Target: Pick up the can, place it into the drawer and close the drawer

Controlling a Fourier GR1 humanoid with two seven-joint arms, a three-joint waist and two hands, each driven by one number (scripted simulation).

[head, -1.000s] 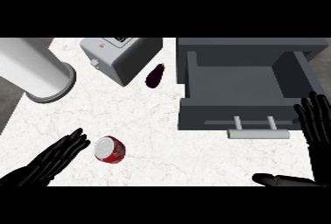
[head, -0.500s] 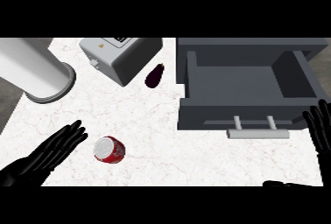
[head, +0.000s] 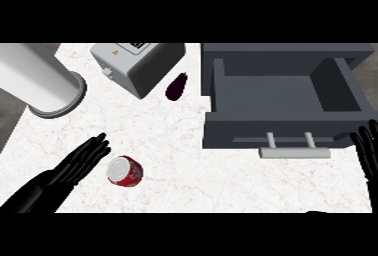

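Left hand (head: 70, 172), fingers straight and slightly spread, sits at nine o'clock of the can (head: 125, 171); it should wrap the side squarely.

Your can (head: 125, 171) is red with a silver top that faces up and left, and it sits on the white marbled counter (head: 184, 165) at the near left. Your drawer (head: 284, 100) is dark grey and stands pulled open at the far right, with its pale handle (head: 294, 152) on the near face.
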